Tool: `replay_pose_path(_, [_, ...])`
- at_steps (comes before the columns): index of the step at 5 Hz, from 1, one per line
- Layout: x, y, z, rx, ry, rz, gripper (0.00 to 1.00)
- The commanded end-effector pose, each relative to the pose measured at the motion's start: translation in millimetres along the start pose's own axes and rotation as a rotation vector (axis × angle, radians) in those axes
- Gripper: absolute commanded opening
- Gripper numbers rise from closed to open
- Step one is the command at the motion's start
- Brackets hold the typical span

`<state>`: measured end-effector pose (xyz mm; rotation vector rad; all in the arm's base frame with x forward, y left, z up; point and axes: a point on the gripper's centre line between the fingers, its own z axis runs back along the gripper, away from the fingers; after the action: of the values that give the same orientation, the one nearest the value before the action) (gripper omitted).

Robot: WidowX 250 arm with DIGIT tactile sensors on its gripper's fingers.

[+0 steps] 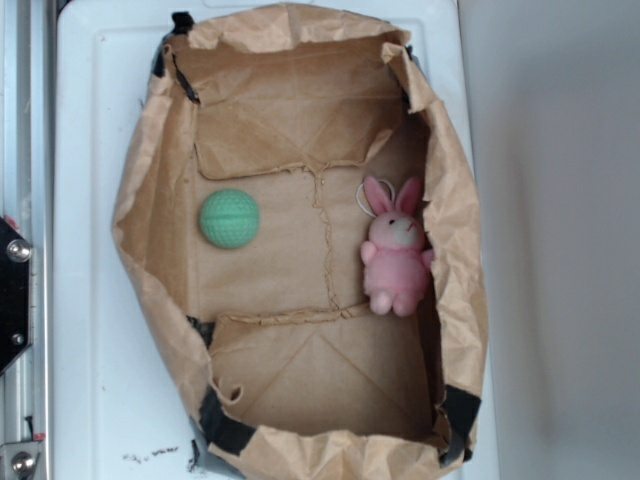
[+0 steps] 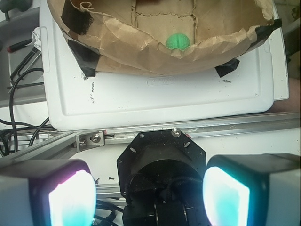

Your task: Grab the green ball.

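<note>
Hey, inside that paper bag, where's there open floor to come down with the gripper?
Free: the cardboard floor between the green ball and the pink bunny, and the flap area near the taped end of the paper bag. Tight: the bunny rests against one bag wall, and the ball sits near the opposite wall.

Open-topped paper bag (image 1: 150, 200) on white tray (image 1: 85, 300), crumpled walls ringing ball (image 1: 229, 218), bare floor around it, bunny (image 1: 396, 262) well apart against far wall, near rim half-hiding ball from the wrist view.
</note>
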<state>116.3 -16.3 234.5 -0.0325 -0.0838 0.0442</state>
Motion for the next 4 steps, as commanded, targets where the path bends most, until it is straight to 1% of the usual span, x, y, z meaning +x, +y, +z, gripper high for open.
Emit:
replay_pose_path(1, [0.0, 0.0, 0.0, 0.000, 0.000, 0.000, 1.00])
replay_pose_path(2, [27.9, -10.3, 0.7, -0.014, -0.042, 0.065, 1.00])
replay_pose_path(3, [55.6, -15.9, -0.8, -0.016, -0.050, 0.104, 1.00])
replay_pose_path(4, [74.8, -15.7, -11.3, 0.009, -0.057, 0.091, 1.00])
